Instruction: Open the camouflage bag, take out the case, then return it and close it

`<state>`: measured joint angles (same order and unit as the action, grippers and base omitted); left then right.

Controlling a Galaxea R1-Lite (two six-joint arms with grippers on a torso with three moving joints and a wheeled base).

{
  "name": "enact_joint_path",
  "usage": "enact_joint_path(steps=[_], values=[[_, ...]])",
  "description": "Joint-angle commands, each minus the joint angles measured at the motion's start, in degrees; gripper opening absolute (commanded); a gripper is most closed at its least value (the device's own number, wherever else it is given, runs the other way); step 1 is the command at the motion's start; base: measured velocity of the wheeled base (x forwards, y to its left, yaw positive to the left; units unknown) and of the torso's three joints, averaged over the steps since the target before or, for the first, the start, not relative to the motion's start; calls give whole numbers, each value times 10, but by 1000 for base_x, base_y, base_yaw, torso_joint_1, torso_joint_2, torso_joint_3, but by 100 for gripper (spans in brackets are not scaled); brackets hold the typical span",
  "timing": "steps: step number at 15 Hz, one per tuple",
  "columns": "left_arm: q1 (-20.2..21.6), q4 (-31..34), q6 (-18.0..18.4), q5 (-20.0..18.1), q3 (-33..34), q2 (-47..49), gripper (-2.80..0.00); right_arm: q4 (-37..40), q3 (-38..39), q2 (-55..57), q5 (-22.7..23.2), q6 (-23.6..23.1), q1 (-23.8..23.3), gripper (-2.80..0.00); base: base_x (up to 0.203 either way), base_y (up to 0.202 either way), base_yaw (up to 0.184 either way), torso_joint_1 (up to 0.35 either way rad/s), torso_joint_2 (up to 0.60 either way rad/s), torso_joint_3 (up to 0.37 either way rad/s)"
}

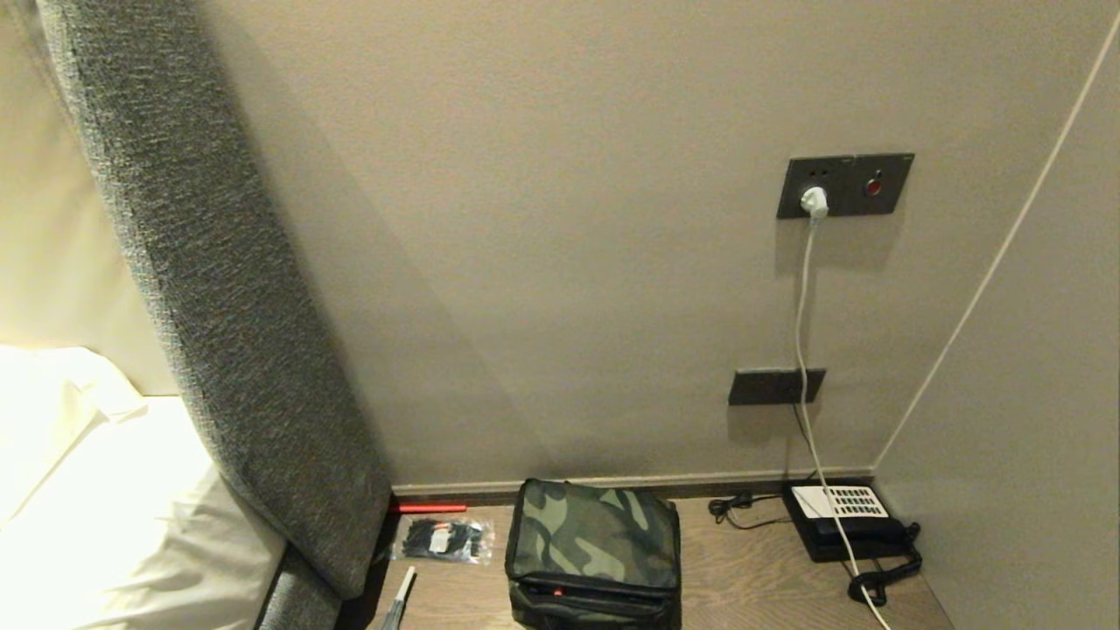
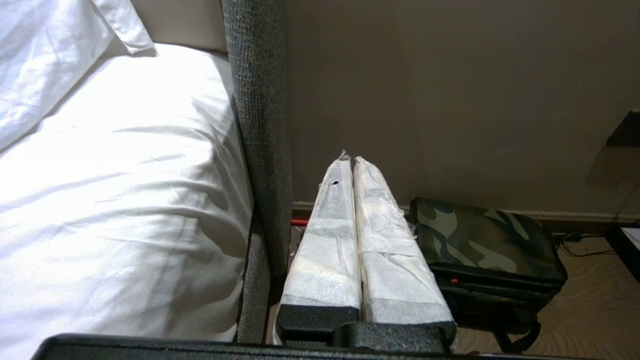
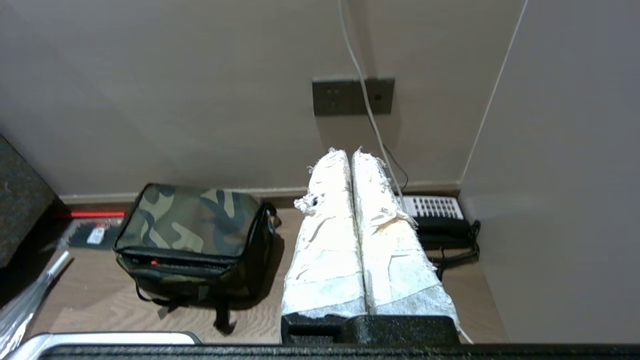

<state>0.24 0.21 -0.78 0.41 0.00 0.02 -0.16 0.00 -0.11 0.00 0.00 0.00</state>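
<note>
The camouflage bag (image 1: pixel 595 547) stands closed on the wooden nightstand against the wall, its lid down and a bit of red showing at the front seam. It also shows as the bag (image 2: pixel 485 240) in the left wrist view and the bag (image 3: pixel 192 227) in the right wrist view. The case is hidden. My left gripper (image 2: pixel 349 160) hangs shut above the gap between bed frame and bag, holding nothing. My right gripper (image 3: pixel 349 152) is shut and empty, hovering between the bag and the telephone. Neither arm appears in the head view.
A black telephone (image 1: pixel 844 521) with a white keypad sits at the right, its coiled cord and a white cable (image 1: pixel 805 332) running up to a wall socket. A plastic packet (image 1: pixel 442 538) and a red strip (image 1: pixel 429 507) lie left of the bag. A grey headboard (image 1: pixel 219 289) and white bedding (image 1: pixel 96 507) border the left.
</note>
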Motion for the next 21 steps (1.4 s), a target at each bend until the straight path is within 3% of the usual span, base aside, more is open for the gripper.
enact_joint_path(steps=[1,21], values=[[0,1,4,0,2,0,-280,0,2,-1,0,0,0,-280,0,0,0,2,12,212],[0,1,4,0,2,-1,-280,0,2,-1,0,0,0,-280,0,0,0,1,1,22]])
